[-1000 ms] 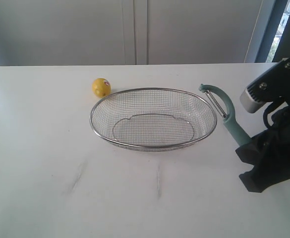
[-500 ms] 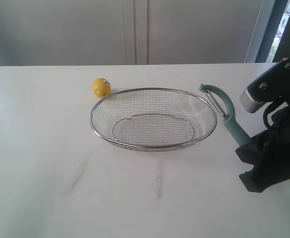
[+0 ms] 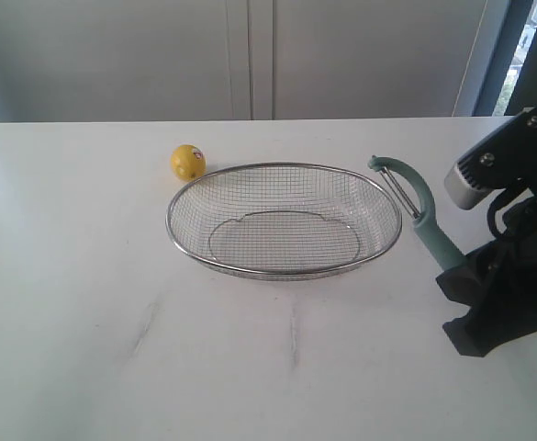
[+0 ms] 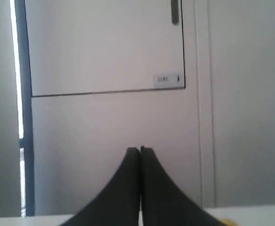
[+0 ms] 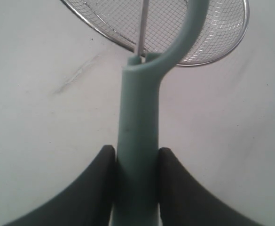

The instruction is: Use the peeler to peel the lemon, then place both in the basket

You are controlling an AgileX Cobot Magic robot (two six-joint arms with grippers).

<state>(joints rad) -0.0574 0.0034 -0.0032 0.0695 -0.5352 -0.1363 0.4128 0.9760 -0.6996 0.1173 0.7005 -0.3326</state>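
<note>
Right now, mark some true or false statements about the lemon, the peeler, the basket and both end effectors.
1. The lemon lies inside the basket. False: it sits outside, beside the rim.
2. The right end effector grips the peeler by its handle. True.
3. The left end effector is wide open. False: it is shut and holds nothing.
4. Nothing lies in the basket. True.

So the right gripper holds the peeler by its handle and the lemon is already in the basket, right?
Not quite. The right gripper does hold the peeler by its handle, but the lemon is not in the basket: the exterior view shows it on the table, outside the rim.
</note>
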